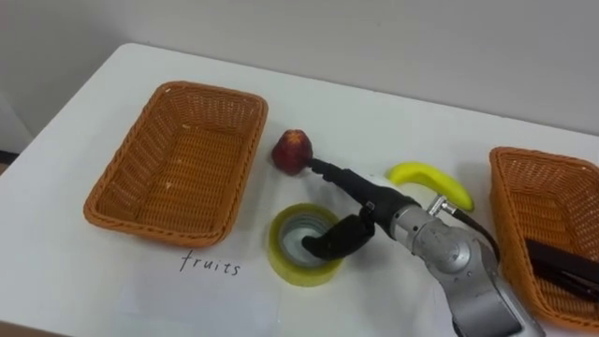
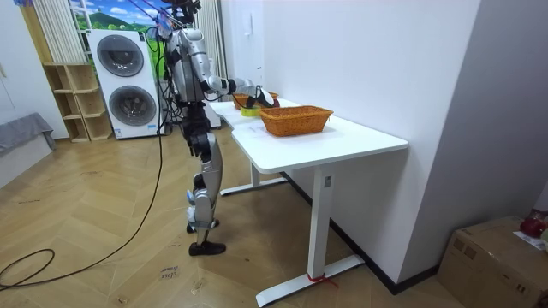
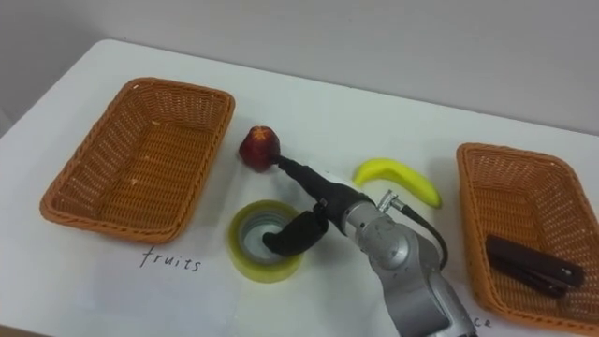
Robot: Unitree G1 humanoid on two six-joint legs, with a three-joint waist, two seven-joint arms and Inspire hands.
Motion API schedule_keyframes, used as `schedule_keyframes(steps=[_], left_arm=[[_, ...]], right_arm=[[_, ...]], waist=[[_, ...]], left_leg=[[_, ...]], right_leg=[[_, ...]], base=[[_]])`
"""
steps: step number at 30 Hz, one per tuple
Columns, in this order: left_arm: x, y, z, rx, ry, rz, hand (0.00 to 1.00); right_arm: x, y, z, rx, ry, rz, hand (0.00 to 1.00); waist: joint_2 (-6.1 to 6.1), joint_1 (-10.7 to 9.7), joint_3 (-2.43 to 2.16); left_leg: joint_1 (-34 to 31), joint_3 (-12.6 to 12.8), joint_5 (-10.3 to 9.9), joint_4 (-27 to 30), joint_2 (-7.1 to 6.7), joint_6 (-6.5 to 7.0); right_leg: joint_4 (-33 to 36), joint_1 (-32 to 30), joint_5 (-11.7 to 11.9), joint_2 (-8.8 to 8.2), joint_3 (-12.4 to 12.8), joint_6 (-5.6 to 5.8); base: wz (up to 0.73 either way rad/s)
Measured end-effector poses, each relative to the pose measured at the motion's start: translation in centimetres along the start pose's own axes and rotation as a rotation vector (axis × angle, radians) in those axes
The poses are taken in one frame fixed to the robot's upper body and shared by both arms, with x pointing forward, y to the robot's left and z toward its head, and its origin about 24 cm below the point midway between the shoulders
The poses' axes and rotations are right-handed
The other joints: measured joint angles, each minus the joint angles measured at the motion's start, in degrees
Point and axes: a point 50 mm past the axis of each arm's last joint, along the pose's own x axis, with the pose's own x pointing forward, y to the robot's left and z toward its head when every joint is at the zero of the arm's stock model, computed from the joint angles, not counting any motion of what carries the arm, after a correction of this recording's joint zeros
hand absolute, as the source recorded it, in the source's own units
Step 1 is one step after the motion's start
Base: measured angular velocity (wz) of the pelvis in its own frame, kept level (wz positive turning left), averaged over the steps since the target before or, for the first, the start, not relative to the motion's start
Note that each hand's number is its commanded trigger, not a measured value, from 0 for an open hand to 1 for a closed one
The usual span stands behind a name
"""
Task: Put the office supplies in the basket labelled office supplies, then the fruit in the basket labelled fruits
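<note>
A red apple (image 1: 292,150) lies just right of the empty wicker basket (image 1: 122,164) with "fruits" written in front of it. A yellow roll of tape (image 1: 298,251) lies flat near the table's front. My right hand (image 1: 367,212) hovers over it, open: the straight fingertips (image 1: 318,168) reach the apple's right side and the thumb (image 1: 332,241) points down into the roll's hole. A banana (image 1: 430,183) lies behind my wrist. The right-hand wicker basket (image 1: 510,220) holds a dark stapler (image 1: 562,267).
The white table (image 1: 84,281) ends at a wall behind. In the room view I stand at the table's far end on the room view's left, with one arm stretched over the top, and a washing machine (image 2: 128,85) is behind me.
</note>
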Motion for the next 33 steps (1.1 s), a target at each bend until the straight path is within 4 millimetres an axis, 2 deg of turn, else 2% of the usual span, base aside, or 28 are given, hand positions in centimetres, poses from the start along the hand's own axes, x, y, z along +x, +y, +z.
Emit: schedule_keyframes(steps=[11, 15, 24, 31, 32, 33], left_arm=[[0.1, 0.6, -0.1, -0.009, 0.001, 0.000, 0.00], [0.1, 1.0, -0.1, -0.021, 0.006, 0.012, 0.00], [0.2, 2.1, -0.2, -0.010, 0.001, 0.042, 0.00], [0.2, 2.2, -0.2, -0.010, -0.001, 0.044, 0.00], [0.2, 2.2, -0.2, -0.011, -0.002, 0.044, 0.00], [0.2, 2.2, -0.2, -0.011, -0.004, 0.045, 0.00]], right_arm=[[-0.6, -0.8, 0.3, -0.127, 0.051, 0.025, 0.00], [-0.8, -1.1, 0.0, -0.179, 0.095, 0.029, 0.00], [-1.2, -1.5, -0.6, -0.234, 0.169, 0.062, 0.00], [-1.5, -1.4, -0.4, -0.257, 0.176, 0.090, 0.00], [-1.5, -1.4, -0.4, -0.258, 0.177, 0.090, 0.68], [-1.5, -1.4, -0.4, -0.258, 0.178, 0.092, 1.00]], waist=[[-0.11, -0.1, -0.07], [-0.66, 0.0, -0.40], [-1.77, 0.1, -0.01], [-1.93, 0.2, -0.12], [-1.95, 0.2, -0.13], [-1.99, 0.2, -0.16]], left_leg=[[-0.1, -0.1, 0.0, 0.0, -0.02, 0.01], [0.0, -0.1, 0.0, 0.0, -0.01, 0.01], [-0.1, 0.0, 0.1, -0.4, 0.04, 0.22], [-0.1, 0.0, 0.1, -0.2, 0.05, 0.23], [-0.1, 0.0, 0.2, -0.2, 0.06, 0.23], [0.0, 0.0, 0.2, -0.2, 0.06, 0.23]], right_leg=[[0.0, 0.0, 0.0, -0.02, -0.1, 0.00], [0.0, 0.0, 0.0, -0.04, -0.1, 0.00], [0.1, -0.1, 0.0, -0.32, -0.1, 0.02], [0.1, -0.2, 0.0, -0.30, -0.2, 0.02], [0.1, -0.2, 0.0, -0.30, -0.1, 0.02], [0.1, -0.2, 0.0, -0.31, -0.2, 0.02]], base=[[0.00], [0.00], [0.00], [0.00], [0.00], [0.00]])
